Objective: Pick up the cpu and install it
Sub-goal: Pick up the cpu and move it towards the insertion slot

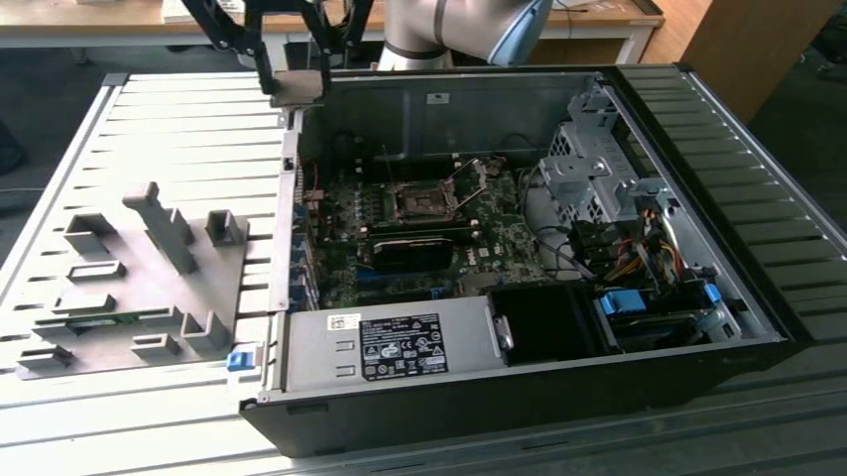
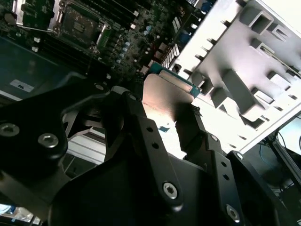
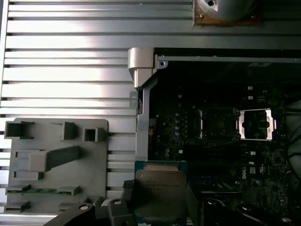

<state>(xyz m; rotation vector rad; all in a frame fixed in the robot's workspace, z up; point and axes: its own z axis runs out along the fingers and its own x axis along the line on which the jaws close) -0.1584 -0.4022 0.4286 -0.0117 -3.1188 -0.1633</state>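
Observation:
The cpu (image 1: 300, 87), a small flat square chip with a silvery-grey top, hangs in the air above the far corner of the open computer case (image 1: 741, 198) on the exterior view's left. My gripper (image 1: 294, 81) is shut on it, black fingers (image 2: 141, 127) clamping two opposite edges. In both wrist views the cpu (image 2: 167, 94) (image 3: 160, 190) sits between the fingers, its green edge showing. The motherboard socket (image 1: 423, 203) (image 3: 218, 125) lies lower inside the case, its metal frame (image 3: 256, 125) swung open beside it. The chip is well apart from the socket.
A grey fixture tray (image 1: 146, 288) with upright holders lies on the slatted table (image 1: 159, 119) at the exterior view's left, holding a green circuit strip (image 3: 44, 190). In the case are a grey power supply (image 1: 384, 347), a drive cage (image 1: 596, 169) and loose cables (image 1: 636, 248).

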